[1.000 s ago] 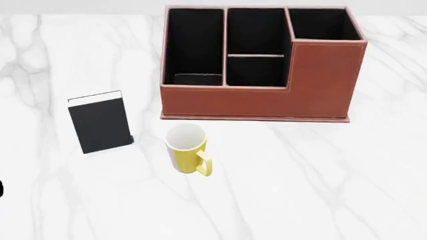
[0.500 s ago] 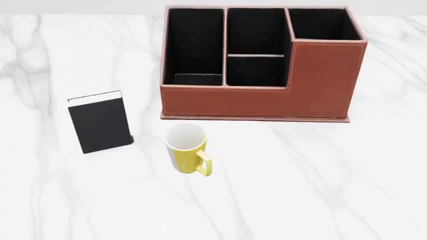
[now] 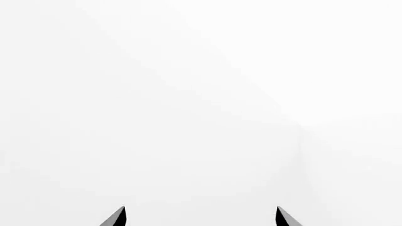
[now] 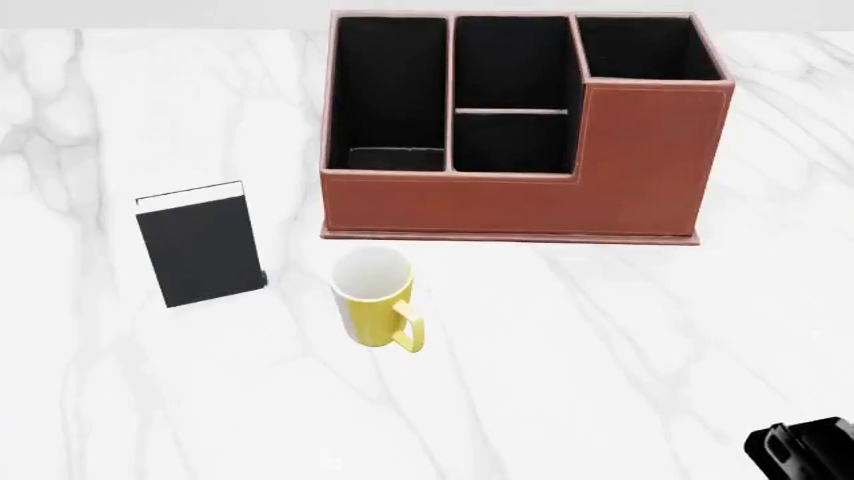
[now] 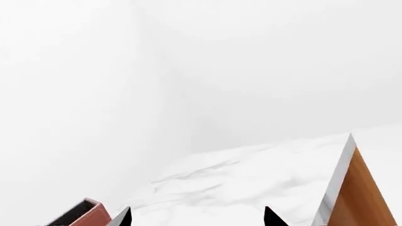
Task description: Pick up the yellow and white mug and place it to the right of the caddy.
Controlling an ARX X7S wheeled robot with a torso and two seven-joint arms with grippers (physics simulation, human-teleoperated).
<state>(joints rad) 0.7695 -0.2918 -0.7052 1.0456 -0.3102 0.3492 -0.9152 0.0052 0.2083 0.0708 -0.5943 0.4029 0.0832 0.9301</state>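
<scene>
**Right gripper at frame corner, mug untouched in front of caddy**

Right gripper (image 5: 196,217) shows only two dark pointed fingertips in its wrist view, set apart with bare gap between, nothing held. Head view catches just a black blocky piece of the right arm (image 4: 807,452), low and well to the right of the caddy (image 4: 514,205), above the table (image 4: 601,350). Its wrist camera looks out over the marble top to a pale blank wall; a corner of the caddy sits beside one fingertip, and an orange-brown table edge (image 5: 355,197) with a white lip runs along the other side.

Left gripper (image 3: 199,217): two dark fingertip points, apart, nothing between them, facing plain white. Arm not in head view, pose cannot be told.

Mug (image 4: 374,297): small cylinder, glossy yellow outside, white inside and rim, yellow loop handle pointing toward the camera and slightly right. Upright, on the table just in front of the caddy's left half, not touching it.

Caddy: big reddish-brown leather-look box, pale stitching along edges, black-lined compartments, stepped front with taller right block, thin base flange. Two tall slots at left and middle, the middle one split by a shelf, one square slot at back right.

Book (image 4: 200,243): black, matte, white top edge, standing upright, slightly tilted, left of the caddy and left of the mug, apart from both.

Table: white marble, grey veins, smooth.
</scene>
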